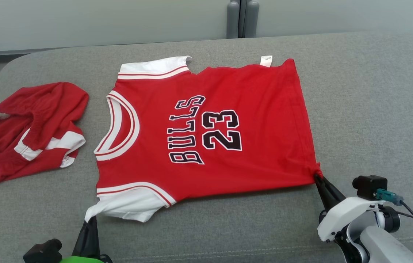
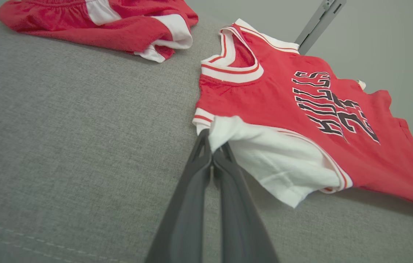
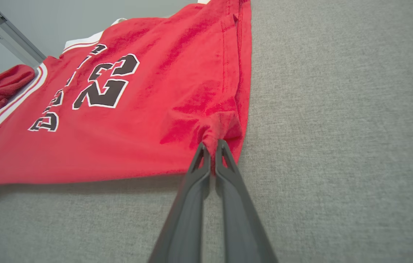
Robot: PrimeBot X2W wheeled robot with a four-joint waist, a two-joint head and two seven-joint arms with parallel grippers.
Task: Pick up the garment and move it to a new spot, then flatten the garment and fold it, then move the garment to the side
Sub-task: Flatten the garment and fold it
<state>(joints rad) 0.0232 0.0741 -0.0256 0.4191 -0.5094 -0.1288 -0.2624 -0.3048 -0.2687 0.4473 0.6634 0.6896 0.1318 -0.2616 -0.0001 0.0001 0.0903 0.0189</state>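
Note:
The garment (image 1: 206, 128) is a red jersey with white sleeves and "BULLS 23" in black, spread flat on the grey cushion, neck to the left and hem to the right. My left gripper (image 1: 88, 220) is shut on the tip of the near white sleeve (image 2: 264, 157), pinched at the fingertips of my left gripper (image 2: 211, 146). My right gripper (image 1: 317, 176) is shut on the near hem corner of the garment (image 3: 137, 109), where the red cloth bunches at my right gripper (image 3: 211, 148).
Crumpled red shorts with white stripes (image 1: 27, 131) lie at the cushion's left end, also the shorts (image 2: 100, 22) in the left wrist view. Bare grey cushion (image 1: 374, 109) stretches to the right of the jersey and along the front edge. A grey wall stands behind.

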